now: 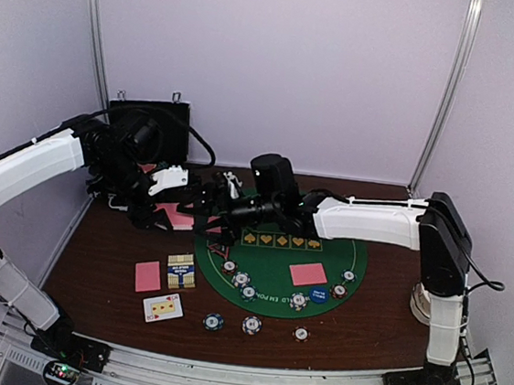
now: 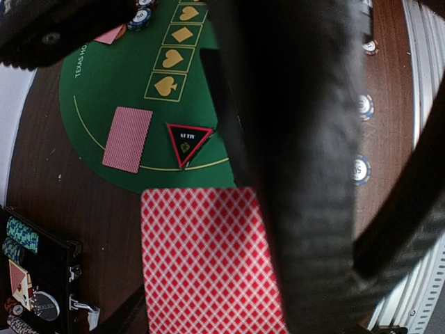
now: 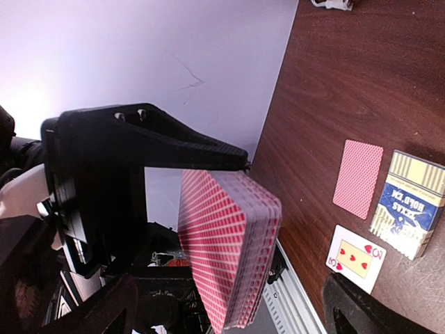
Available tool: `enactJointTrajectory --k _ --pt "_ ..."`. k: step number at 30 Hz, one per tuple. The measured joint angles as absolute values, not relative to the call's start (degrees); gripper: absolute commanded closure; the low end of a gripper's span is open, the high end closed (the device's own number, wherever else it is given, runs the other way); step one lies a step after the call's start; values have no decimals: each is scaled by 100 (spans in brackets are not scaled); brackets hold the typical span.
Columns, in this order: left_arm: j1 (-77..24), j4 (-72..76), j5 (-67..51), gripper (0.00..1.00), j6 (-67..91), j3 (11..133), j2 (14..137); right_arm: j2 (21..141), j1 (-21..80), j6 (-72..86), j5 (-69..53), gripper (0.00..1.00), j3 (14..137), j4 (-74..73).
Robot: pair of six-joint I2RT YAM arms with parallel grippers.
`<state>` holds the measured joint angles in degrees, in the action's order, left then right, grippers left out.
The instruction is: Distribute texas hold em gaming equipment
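Observation:
My left gripper (image 1: 172, 200) is shut on a deck of pink-backed playing cards (image 3: 229, 250), held in the air over the table's left side. The deck fills the lower middle of the left wrist view (image 2: 205, 264). My right gripper (image 3: 226, 309) is open, its two fingers wide apart on either side of the deck's lower end; I cannot tell whether they touch it. On the green mat (image 1: 278, 254) lie a pink-backed card (image 1: 308, 274), a red-black triangle marker (image 2: 188, 142), a blue disc button (image 1: 319, 296) and several striped chips (image 1: 241, 280).
Left of the mat lie a pink-backed card (image 1: 148, 276), a card box (image 1: 181, 271) and a face-up card (image 1: 162, 308). Three chips (image 1: 251, 324) sit near the front edge. An open black case (image 1: 149, 126) stands at the back left. A white paper cup (image 1: 422, 304) is at the right.

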<state>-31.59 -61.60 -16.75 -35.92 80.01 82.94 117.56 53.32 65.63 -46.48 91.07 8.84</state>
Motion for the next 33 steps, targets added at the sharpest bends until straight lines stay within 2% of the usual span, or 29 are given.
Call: enactJointTrajectory --k 11,21,33 --pt "-3159 -6160 -1695 100 -3590 8016 8294 12374 5426 6932 -4825 11 9642 1199" --pt "-3159 -6178 -1686 100 -3592 8016 8294 12829 5426 7142 -4864 21 10007 1267" --pt "-3159 -6320 -1667 100 -3590 8016 8294 12623 5284 7074 -4917 29 9544 1533"
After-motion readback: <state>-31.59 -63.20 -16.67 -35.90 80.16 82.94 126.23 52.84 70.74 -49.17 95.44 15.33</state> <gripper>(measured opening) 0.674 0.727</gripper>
